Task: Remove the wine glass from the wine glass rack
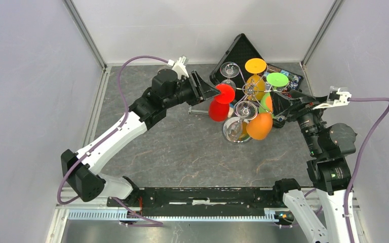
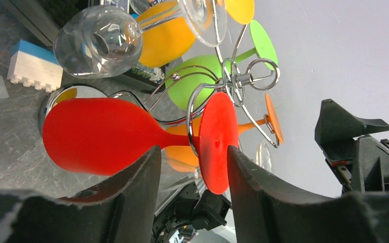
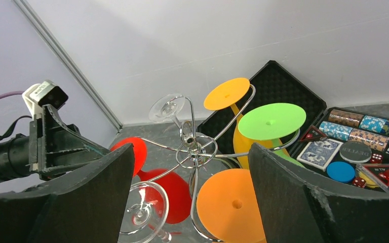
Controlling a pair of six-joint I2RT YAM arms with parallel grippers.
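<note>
Grey marbled counter (image 1: 182,152), pale walls all round, and all eyes on the left tool (image 2: 192,154): its fingers are parted and set above and below the edge of the red wine glass's round foot, with no squeeze on it that I can see. The glass hangs upside down from the wine glass rack (image 2: 235,83), its foot caught in a curled wire arm just past the left tool's tips. It's opaque, bright red and smooth, probably plastic. Here's the danger: the foot sits right against one finger, so a clamp could land on the disc instead of the stem and twist it. Pull at the wrong angle and the wire hooks the foot, dragging the light rack along, and the clear glass (image 2: 99,43) hanging alongside could swing or drop. The right tool (image 3: 191,152) is spread wide and empty, the rack's hub straight ahead of it, so nothing steadies the stand.
</note>
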